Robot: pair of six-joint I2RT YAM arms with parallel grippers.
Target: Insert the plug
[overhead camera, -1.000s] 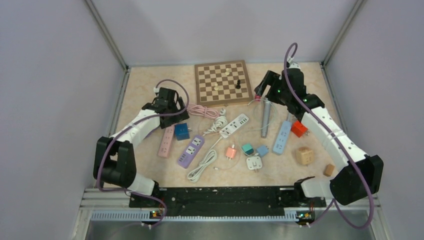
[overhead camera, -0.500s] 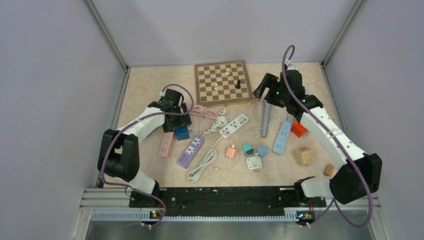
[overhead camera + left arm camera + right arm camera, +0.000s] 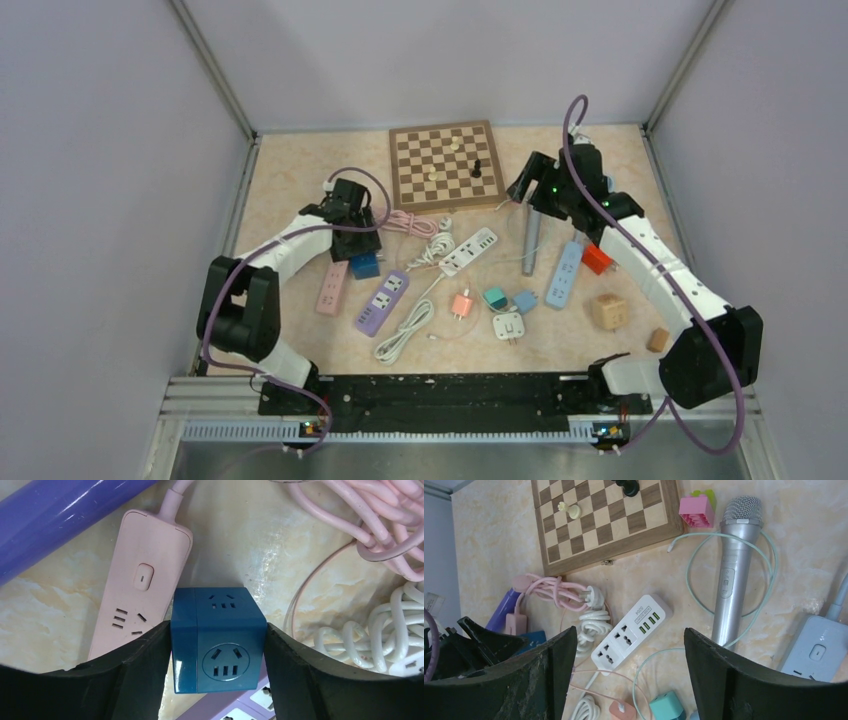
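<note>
A blue cube socket stands on the table between the pink power strip and the purple power strip. My left gripper is down over it, with both black fingers pressed against its left and right sides. Small plug adapters lie mid-table: salmon, teal, blue and white. My right gripper hangs open above the table near the microphone, holding nothing. Below it lies the white power strip.
A chessboard with a few pieces sits at the back. A coiled pink cord and a white cord lie right of the cube. A light blue strip, a red cube and a wooden cube sit right.
My left gripper has moved down onto the blue cube socket, and its fingers have closed in against it. The right arm has barely shifted.
</note>
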